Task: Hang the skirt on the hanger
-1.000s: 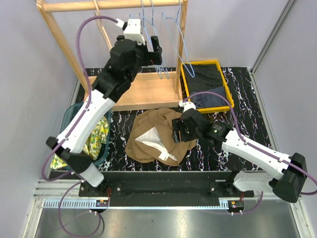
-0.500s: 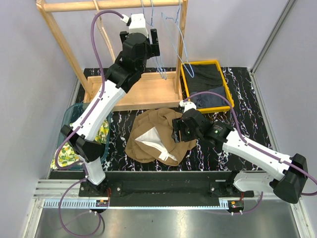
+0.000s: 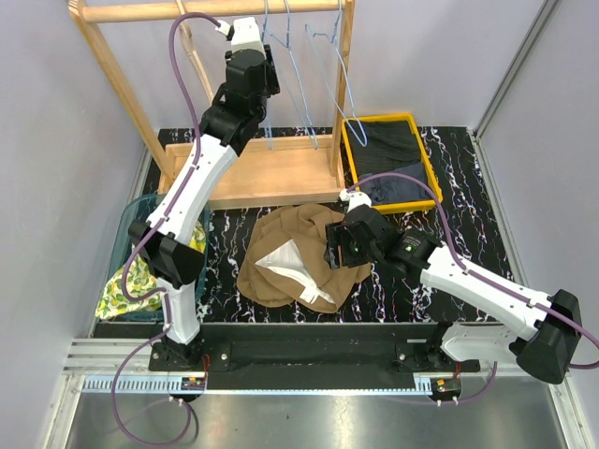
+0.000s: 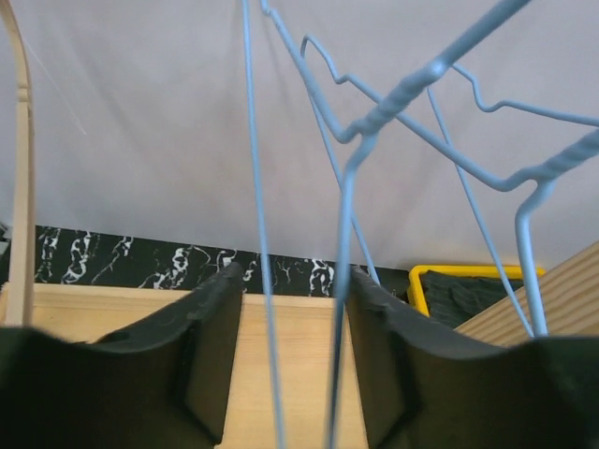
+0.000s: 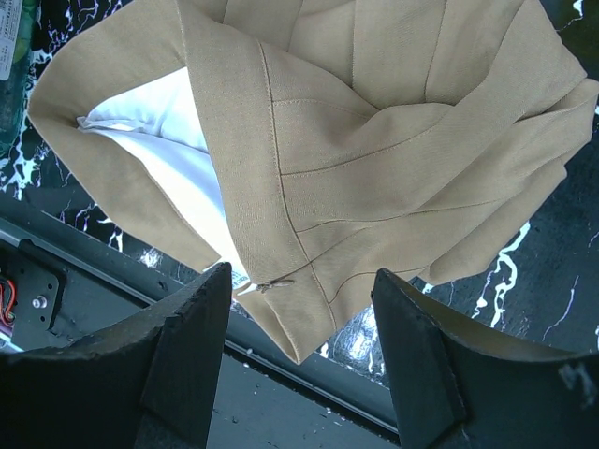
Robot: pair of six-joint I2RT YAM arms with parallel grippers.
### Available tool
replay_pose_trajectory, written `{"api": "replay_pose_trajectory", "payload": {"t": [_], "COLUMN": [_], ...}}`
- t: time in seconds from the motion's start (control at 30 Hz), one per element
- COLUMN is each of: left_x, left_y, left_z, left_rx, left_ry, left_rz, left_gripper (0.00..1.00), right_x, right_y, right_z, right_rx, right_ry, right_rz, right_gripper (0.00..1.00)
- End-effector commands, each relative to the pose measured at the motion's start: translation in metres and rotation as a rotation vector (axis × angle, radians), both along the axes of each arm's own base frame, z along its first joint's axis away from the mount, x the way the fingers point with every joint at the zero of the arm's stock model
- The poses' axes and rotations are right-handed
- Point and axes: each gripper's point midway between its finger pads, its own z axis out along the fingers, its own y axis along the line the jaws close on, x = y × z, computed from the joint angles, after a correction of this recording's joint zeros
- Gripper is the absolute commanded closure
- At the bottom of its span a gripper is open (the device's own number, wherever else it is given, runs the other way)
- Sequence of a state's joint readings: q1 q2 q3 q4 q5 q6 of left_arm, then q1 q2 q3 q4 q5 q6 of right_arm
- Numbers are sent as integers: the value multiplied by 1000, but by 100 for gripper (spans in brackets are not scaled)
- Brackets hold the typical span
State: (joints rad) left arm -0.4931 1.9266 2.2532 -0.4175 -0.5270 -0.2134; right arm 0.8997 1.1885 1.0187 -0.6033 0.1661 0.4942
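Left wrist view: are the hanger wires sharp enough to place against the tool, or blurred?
Left wrist: the blue hanger wires read sharp against the pale wall, the tool's fingers dark and featureless. Right wrist: skirt stitching crisp. Top view: even light, no glare.

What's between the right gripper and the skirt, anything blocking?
Nothing visible. The right gripper hangs open directly over the tan skirt; its wrist view shows the fabric and the black marble table top below. The left gripper has the blue hanger wires between its open jaws.
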Motion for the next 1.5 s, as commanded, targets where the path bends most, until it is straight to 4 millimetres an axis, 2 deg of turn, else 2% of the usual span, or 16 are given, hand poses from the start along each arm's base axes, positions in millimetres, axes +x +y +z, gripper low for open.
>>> {"api": "replay_pose_trajectory", "payload": {"t": [0.0,0.07,0.23,0.37,0.6,0.97,1.07,1.13,1.17,1.2,1.23,1.27,1.3,1.37,1.4,1.47], "left_x": [-4,-6,-12,-22,-64,-117,-133,-142,-156,-164,-168,-185,-192,-225,-235,-267], "left_y": [-2,-1,4,9,17,19,22,19,23,25,21,27,25,26,21,19], "left_z": [36,40,47,61,98,107,100,78,81,74,53,56,35,40,30,31], "left_rx": [-61,-61,-43,-48,-71,-52,-45,-31,-36,-34,-22,-34,-28,-66,-66,-88], "left_ry": [-89,-97,-104,-123,-170,-156,-124,-62,-67,-48,1,-7,45,27,52,54], "left_rz": [-27,-32,-30,-33,-106,-247,-278,-313,-329,-341,-365,-378,-399,-468,-505,-593], "left_gripper": [63,69,100,100,100,100,100,100,100,100,100,100,100,100,100,100], "right_x": [3,3,4,4,7,7,5,1,0,-1,-3,-4,-5,-12,-14,-21], "right_y": [4,5,4,3,0,-1,-2,-2,-2,-2,0,1,2,9,11,18], "right_z": [5,6,5,7,19,31,34,35,36,35,34,31,30,21,18,12], "right_rx": [26,28,23,24,48,81,89,96,96,94,94,76,69,49,44,39], "right_ry": [-14,-16,-13,-20,-49,-64,-67,-61,-64,-62,-55,-58,-55,-28,-14,10], "right_rz": [-16,-16,-19,-23,-53,-68,-62,-43,-35,-27,-7,21,39,118,139,186], "right_gripper": [31,31,31,31,32,32,31,30,30,30,32,36,38,43,44,47]}}
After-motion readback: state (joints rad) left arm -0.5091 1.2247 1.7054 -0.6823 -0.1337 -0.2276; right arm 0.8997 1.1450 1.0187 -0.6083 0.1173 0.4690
